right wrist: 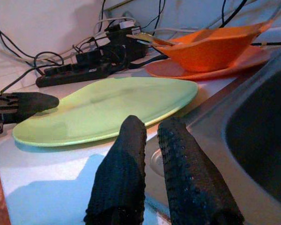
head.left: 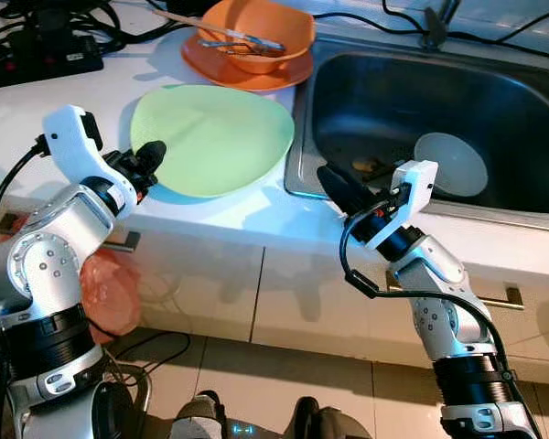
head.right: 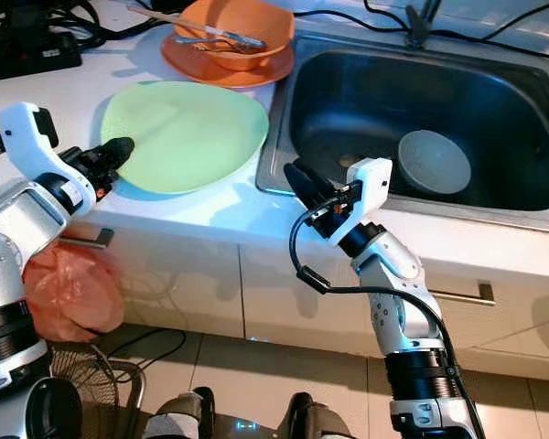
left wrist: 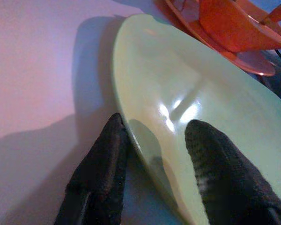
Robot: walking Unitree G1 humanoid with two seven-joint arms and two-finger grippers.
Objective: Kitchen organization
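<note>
A pale green plate (head.left: pixel 215 137) lies flat on the white counter (head.left: pixel 18 119) beside the sink. My left gripper (head.left: pixel 154 154) is at the plate's left rim. In the left wrist view its fingers stand open around that rim (left wrist: pixel 131 140), one outside the edge and one over it. My right gripper (head.left: pixel 334 183) hovers nearly shut over the counter's front edge at the sink's near left corner, pointing toward the green plate (right wrist: pixel 107 108). An orange bowl (head.left: pixel 256 32) holding metal cutlery (head.left: pixel 242 41) sits on an orange plate (head.left: pixel 247 73) behind the green one.
The steel sink (head.left: pixel 366 91) holds a round white dish (head.left: pixel 450 165) and small scraps near the drain. A black power strip (head.left: pixel 37 55) and cables lie at the counter's back left. A red bag (head.left: pixel 110 288) hangs below the counter by the cabinet fronts.
</note>
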